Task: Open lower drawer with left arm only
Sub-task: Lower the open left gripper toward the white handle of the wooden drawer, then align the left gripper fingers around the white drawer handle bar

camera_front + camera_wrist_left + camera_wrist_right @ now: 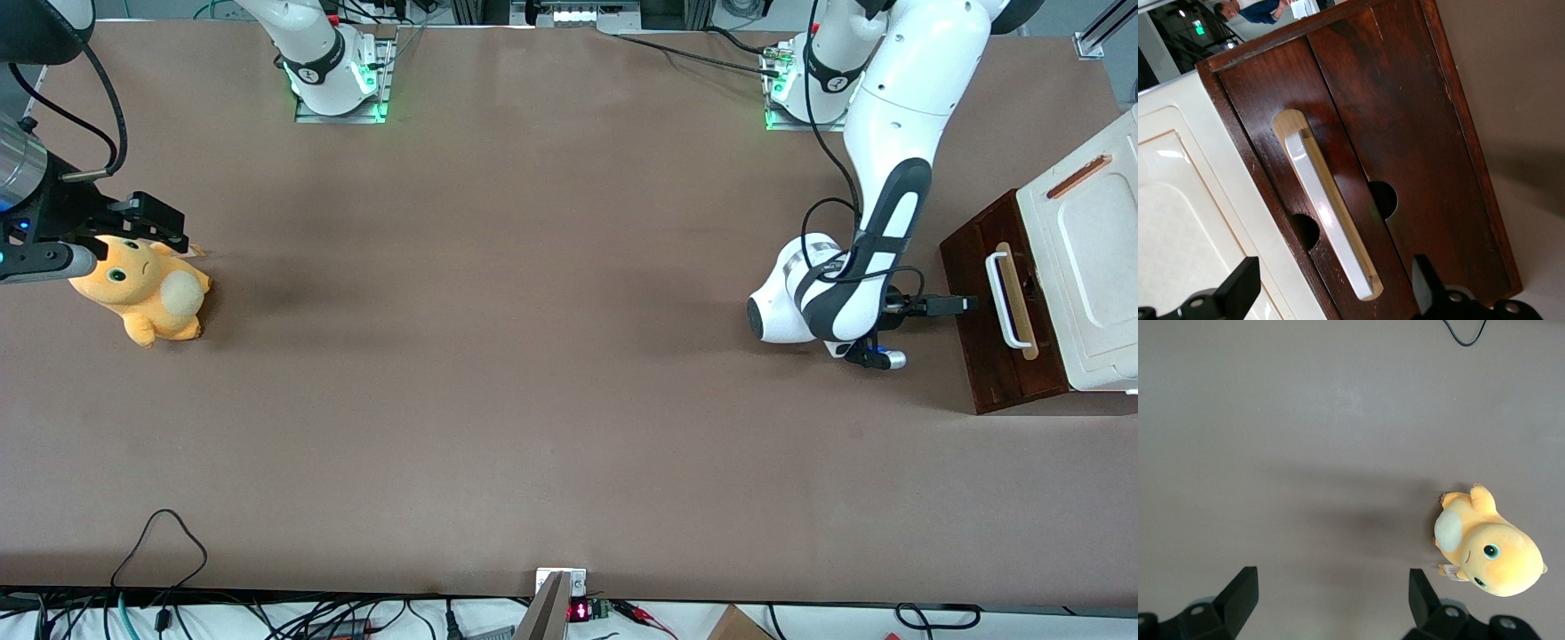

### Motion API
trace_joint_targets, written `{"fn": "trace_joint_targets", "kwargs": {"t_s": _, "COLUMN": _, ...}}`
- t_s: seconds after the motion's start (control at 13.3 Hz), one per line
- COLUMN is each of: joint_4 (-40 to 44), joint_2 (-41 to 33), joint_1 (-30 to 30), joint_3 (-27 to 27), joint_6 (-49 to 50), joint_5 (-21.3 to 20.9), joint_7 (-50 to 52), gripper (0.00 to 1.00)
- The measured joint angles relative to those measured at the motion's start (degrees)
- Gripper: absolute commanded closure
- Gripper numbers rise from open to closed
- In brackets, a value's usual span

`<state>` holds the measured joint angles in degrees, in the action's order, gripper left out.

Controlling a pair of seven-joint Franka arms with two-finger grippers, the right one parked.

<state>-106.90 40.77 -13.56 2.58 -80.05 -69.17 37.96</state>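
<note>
One drawer unit stands at the working arm's end of the surface [533, 356], and its lower drawer [991, 307] looks shut or barely out, so the step in hand is the approach. The left arm [876, 240] reaches low toward the drawer front. Its claw [965, 304] is released, fingers [1238, 287] spread, just in front of the white bar handle [1328, 220] and not touching it. Next, I judge, it must advance, straddle the handle, clench and pull.

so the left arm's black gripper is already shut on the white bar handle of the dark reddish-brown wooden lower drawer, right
Not quite. The left arm's black gripper is open in front of the dark reddish-brown wooden lower drawer, its fingers apart on either side of the white bar handle, as the left wrist view shows.
</note>
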Motion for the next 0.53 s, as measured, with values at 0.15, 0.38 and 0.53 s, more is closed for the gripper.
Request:
{"fn": "trace_joint_targets", "kwargs": {"t_s": 0.15, "joint_4": -0.06, "joint_2": 0.55, "joint_1": 0.08, "joint_3": -0.48, "joint_6": 0.04, "joint_5": -0.66, "joint_7": 0.01, "gripper": 0.00}}
{"fn": "trace_joint_targets", "kwargs": {"t_s": 0.38, "joint_4": -0.06, "joint_2": 0.59, "joint_1": 0.25, "joint_3": -1.83, "joint_6": 0.15, "joint_5": -0.69, "joint_7": 0.95, "gripper": 0.00}}
{"fn": "trace_joint_targets", "kwargs": {"t_s": 0.53, "joint_4": 0.00, "joint_2": 0.56, "joint_1": 0.59, "joint_3": -2.70, "joint_6": 0.16, "joint_5": -0.74, "joint_7": 1.94, "gripper": 0.00}}
